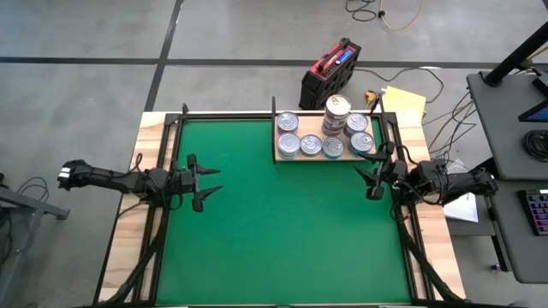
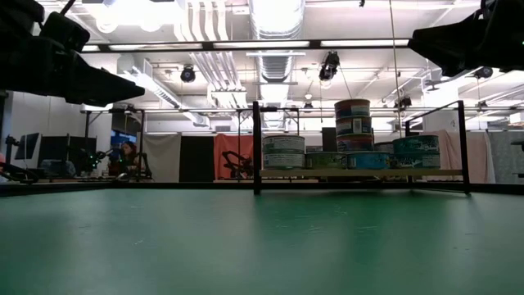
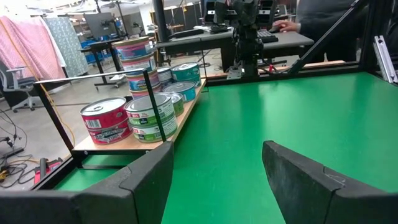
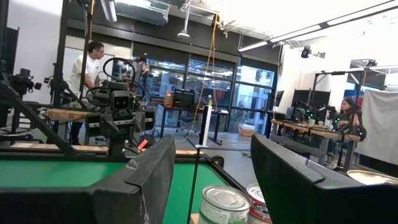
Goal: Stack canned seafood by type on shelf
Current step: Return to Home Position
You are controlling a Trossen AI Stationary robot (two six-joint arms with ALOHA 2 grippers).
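Now my left gripper [image 1: 209, 182] hangs over the left side of the mat [image 1: 274, 231], jaws wide apart and empty, well apart from the cans [image 1: 310, 144]. They sit on the shelf [image 1: 276, 151] at the mat's far right, one stack [image 1: 337, 115] tallest. My right gripper [image 1: 371, 177], likewise spread and empty, hovers just beside the shelf.
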